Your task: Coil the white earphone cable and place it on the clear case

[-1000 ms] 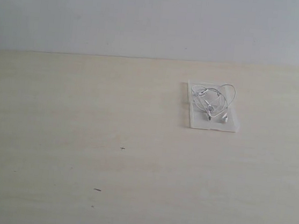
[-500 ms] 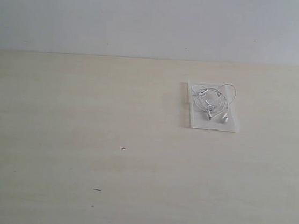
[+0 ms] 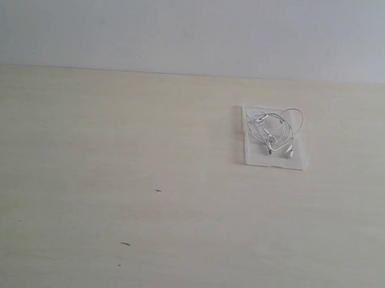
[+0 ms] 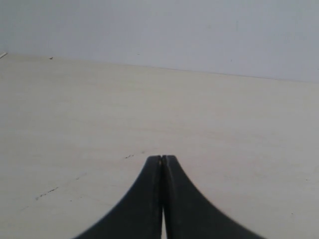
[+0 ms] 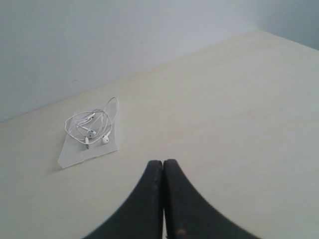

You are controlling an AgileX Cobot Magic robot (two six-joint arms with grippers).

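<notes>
A pale, wood-grained bench (image 3: 105,176) runs back to a plain grey-white wall (image 3: 193,19), its surface flecked with a few small dark marks (image 3: 158,191). One clear case (image 3: 250,155) lies flat towards the far right of the bench, and the one white earphone cable (image 3: 276,128) sits on top of it in loose, overlapping loops, one loop arching just past the case's far edge. Two earbuds (image 5: 105,140) rest side by side near the case's near edge. Both arms are well clear of it: the left end effector (image 4: 163,159) and the right end effector (image 5: 163,163) each hang over bare bench, fingers clenched tip to tip.
</notes>
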